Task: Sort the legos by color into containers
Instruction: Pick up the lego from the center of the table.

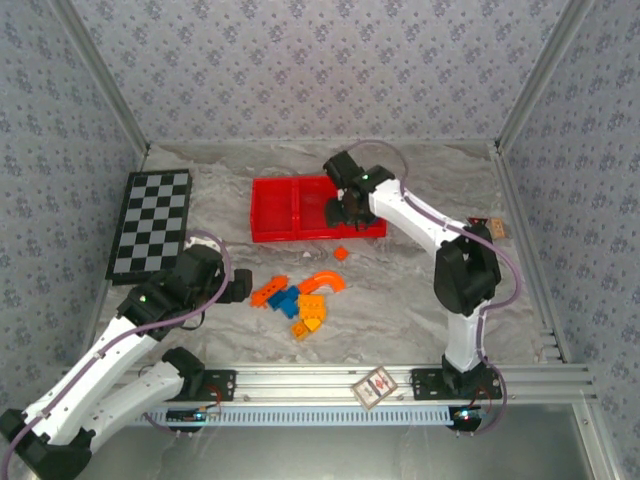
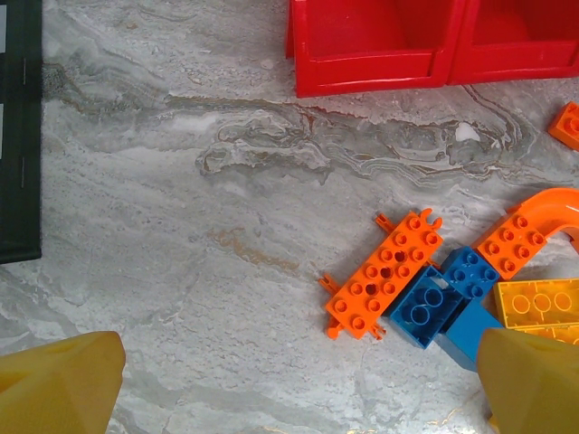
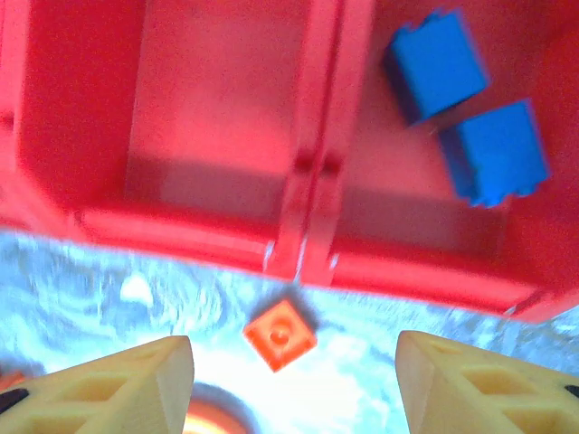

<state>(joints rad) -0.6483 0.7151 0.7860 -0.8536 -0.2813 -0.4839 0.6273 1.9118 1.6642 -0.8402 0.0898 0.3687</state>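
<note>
The red tray of containers stands at the back middle of the table. My right gripper hovers over its right end, open and holding nothing. Below it, two blue legos lie in the right compartment; the one beside it looks bare. A small orange brick lies on the table just in front of the tray. My left gripper is wide open, high over bare table left of the pile: an orange plate, blue bricks, a yellow brick and an orange arch.
A black-and-white checkered board lies at the left of the table. A small card rests on the front rail, and a small tan object sits near the right wall. Walls enclose the marbled table on three sides.
</note>
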